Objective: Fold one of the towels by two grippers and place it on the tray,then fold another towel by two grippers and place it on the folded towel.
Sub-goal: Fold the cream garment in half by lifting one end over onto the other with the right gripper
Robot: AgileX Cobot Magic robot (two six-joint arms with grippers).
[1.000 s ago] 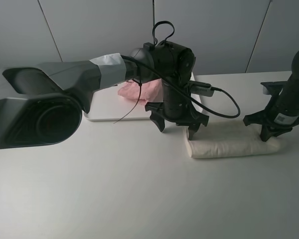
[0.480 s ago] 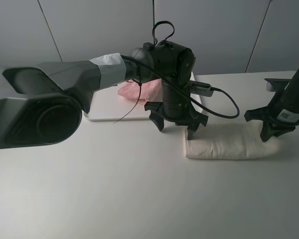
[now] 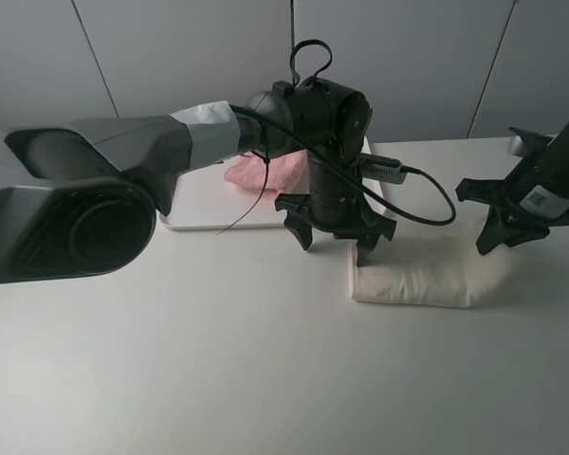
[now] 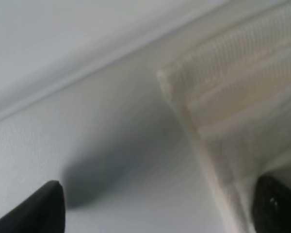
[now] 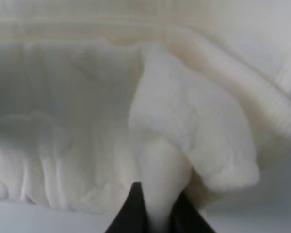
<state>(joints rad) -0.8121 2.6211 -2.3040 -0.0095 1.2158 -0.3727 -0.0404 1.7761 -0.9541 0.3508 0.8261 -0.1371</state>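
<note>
Exterior high view, left to right: you see the tray [image 3: 197,205] at the back of the counter [image 3: 218,360], with the pink towel [image 3: 266,173] bunched on it, so the first half appears done. The left gripper [image 3: 334,248] hangs wide open over the left end of the cream-white towel [image 3: 412,277], gripping nothing. The right gripper [image 3: 504,235] is clamped on the towel's right end. You must finish this fold, then stack it on the pink towel.
</note>
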